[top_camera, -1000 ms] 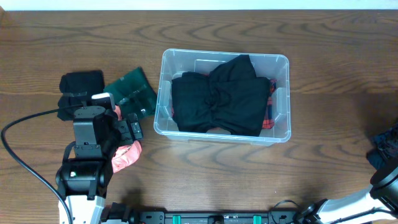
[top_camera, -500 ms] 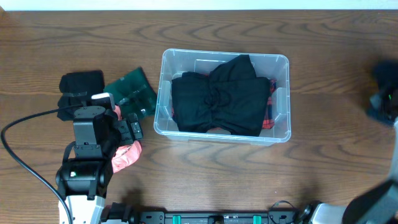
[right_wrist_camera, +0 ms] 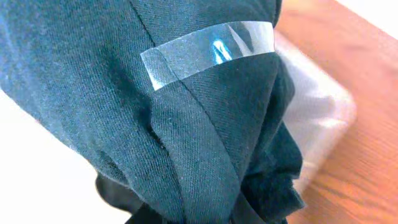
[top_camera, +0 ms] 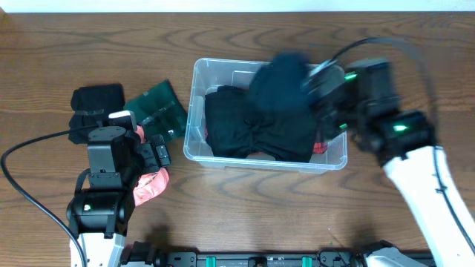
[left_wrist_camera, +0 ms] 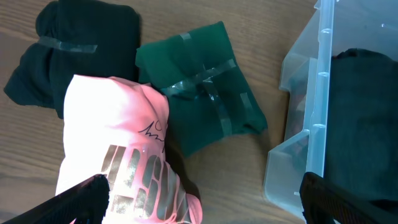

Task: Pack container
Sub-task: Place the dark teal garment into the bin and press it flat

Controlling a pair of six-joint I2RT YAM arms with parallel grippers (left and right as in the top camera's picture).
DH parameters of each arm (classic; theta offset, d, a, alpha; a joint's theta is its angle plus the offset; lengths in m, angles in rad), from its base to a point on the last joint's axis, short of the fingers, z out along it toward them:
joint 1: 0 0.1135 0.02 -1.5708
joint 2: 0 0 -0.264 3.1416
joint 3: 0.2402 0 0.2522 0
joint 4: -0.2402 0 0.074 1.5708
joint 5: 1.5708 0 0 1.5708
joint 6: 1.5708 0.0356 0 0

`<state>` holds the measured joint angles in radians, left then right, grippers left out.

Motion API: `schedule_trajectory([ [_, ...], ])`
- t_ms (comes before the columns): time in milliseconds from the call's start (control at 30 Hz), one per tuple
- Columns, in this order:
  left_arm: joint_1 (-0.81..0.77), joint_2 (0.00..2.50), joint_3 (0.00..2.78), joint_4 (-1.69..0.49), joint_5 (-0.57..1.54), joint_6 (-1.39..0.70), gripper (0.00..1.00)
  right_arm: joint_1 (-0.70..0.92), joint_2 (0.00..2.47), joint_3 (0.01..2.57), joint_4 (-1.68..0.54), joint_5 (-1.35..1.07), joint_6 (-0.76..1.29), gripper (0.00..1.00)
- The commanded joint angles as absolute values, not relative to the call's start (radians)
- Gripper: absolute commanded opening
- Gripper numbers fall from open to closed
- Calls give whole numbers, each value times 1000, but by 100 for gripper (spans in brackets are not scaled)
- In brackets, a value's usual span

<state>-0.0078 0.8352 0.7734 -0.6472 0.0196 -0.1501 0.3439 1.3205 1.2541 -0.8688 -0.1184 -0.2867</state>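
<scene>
The right gripper hangs over the upper right part of the container, holding a dark blue bundle. The cloth fills the right wrist view and hides the fingers, so how deep the grip is cannot be told. A strip of clear tape crosses the bundle.

The container sits at the centre of the overhead view. Folded black clothes heap it close to the rim, and a red item shows at its right end.

The main risk, as I judge it, is the release. The bundle hangs over the upper edge of the heap, near the far wall. Let go there, it could roll off the pile and over the rim onto the table. The tape or loose cloth might also snag on a finger and drag the bundle back out. Pushing down to seat it could slide or tip the light bin.

At the left, the left gripper is spread wide and empty above a pink garment. A green bundle and a black bundle lie just beyond it. With the bin this full, room for those three looks doubtful.
</scene>
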Motion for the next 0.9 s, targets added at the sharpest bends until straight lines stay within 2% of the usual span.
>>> schedule_trajectory([
  [0,-8,835,796,-648,19,-155,98,433,1367,1211,-895,-54,-356,1],
  [367,-8,835,796,-647,18,-155,98,503,1425,1161,-1030,-53,-283,1],
  [400,-8,835,796,-647,19,-155,98,503,1425,1161,-1042,-51,-284,10],
  [467,-8,835,796,-646,18,-155,98,502,1425,1161,-1042,-48,-285,95],
  [500,-8,835,796,-646,18,-155,98,503,1425,1161,-1033,-32,-284,99],
  [667,-8,835,796,-647,18,-155,98,503,1412,1209,-950,118,-216,99],
  [800,-8,835,796,-647,19,-155,98,505,1398,1300,-889,66,-214,99],
  [833,-8,835,796,-647,18,-155,98,506,1398,1311,-871,32,-214,91],
  [867,-8,835,796,-647,18,-155,98,506,1398,1314,-848,-11,-214,75],
])
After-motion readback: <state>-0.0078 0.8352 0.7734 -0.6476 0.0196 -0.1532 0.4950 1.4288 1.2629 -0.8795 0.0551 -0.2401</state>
